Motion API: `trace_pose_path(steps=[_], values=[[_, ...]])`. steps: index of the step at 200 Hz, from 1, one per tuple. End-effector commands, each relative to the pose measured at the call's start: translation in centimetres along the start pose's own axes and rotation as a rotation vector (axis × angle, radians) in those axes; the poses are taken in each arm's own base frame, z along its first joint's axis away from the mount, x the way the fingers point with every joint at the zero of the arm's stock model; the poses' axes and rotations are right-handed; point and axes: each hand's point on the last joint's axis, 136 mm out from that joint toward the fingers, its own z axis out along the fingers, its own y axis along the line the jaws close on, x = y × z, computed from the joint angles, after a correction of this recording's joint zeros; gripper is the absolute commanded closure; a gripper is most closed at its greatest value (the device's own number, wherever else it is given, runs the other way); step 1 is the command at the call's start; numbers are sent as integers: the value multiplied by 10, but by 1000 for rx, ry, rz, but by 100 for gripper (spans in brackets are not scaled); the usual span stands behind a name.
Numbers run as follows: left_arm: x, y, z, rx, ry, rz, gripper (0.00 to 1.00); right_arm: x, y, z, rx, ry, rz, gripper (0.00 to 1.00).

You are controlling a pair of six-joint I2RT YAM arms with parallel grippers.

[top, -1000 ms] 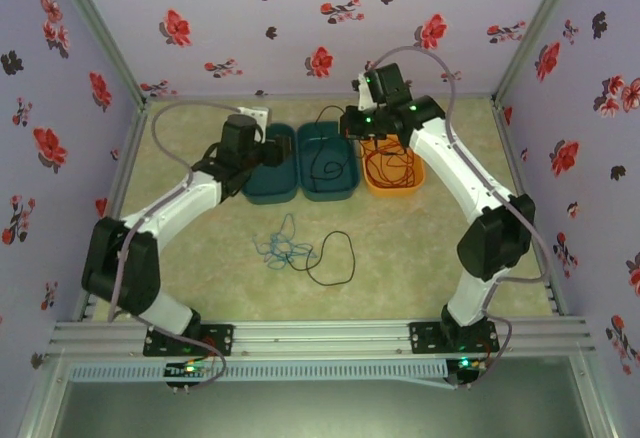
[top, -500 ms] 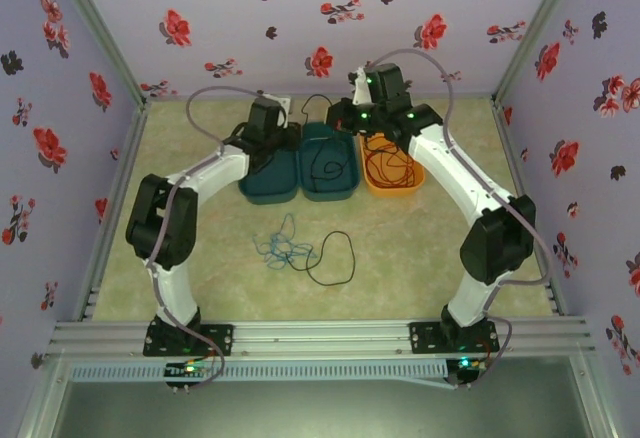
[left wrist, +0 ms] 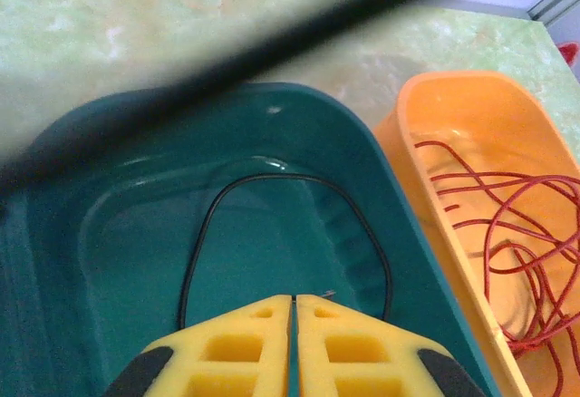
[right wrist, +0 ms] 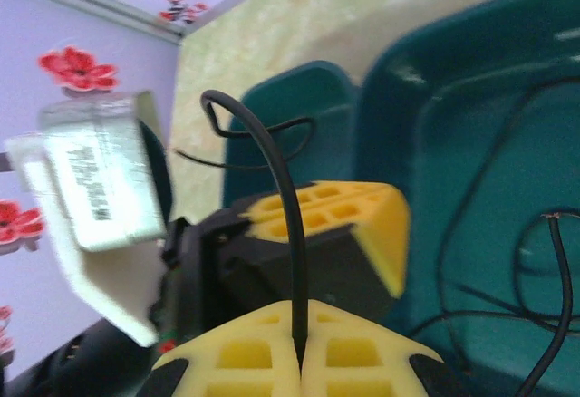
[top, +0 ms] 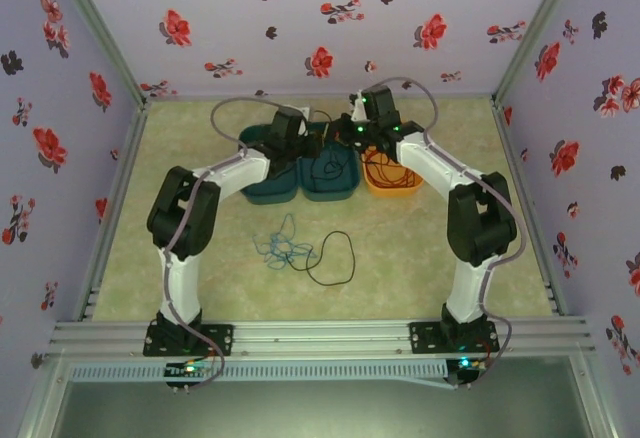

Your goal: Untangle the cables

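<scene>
The black cable (right wrist: 281, 188) rises from between the fingers of my right gripper (right wrist: 299, 306), which is shut on it above the right teal tray (top: 335, 196). The rest of that cable lies looped in the tray (left wrist: 272, 178). My left gripper (left wrist: 294, 297) hovers over the same tray with its fingers (right wrist: 335, 211) pressed together; I cannot tell whether any wire is pinched. From above, the left gripper (top: 312, 146) and right gripper (top: 345, 133) nearly meet. A blue cable (top: 280, 248) lies tangled with another black cable (top: 340, 258) on the table. A red cable (left wrist: 517, 234) is coiled in the orange tray (left wrist: 471, 116).
Beside the right teal tray stands a second teal tray (top: 262, 190) on the left, with the orange tray (top: 395, 190) on the right, all at the back of the table. Flowered walls close in the back and both sides.
My left arm swung right, from the left teal tray to the right one, and its fingers closed. The right arm folded inward, still holding the black cable.
</scene>
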Motion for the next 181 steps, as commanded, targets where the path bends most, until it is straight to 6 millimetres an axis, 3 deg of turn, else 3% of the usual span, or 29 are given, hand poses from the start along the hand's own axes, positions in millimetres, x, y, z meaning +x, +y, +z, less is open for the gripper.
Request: trace_pose_path(steps=[1, 52, 123, 158, 181], values=[[-13, -9, 5, 25, -42, -48, 89, -8, -25, -3, 83, -44, 20, 100], [-14, -16, -7, 38, -57, -30, 88, -7, -50, -13, 167, -65, 41, 100], [-36, -26, -59, 31, -131, 37, 71, -4, -62, -31, 221, -136, 54, 100], [-46, -8, -78, -94, -165, 69, 68, 0, -64, -40, 228, -166, 61, 100], [-45, 6, -80, -177, -148, 89, 68, 3, -67, -43, 238, -169, 67, 100]])
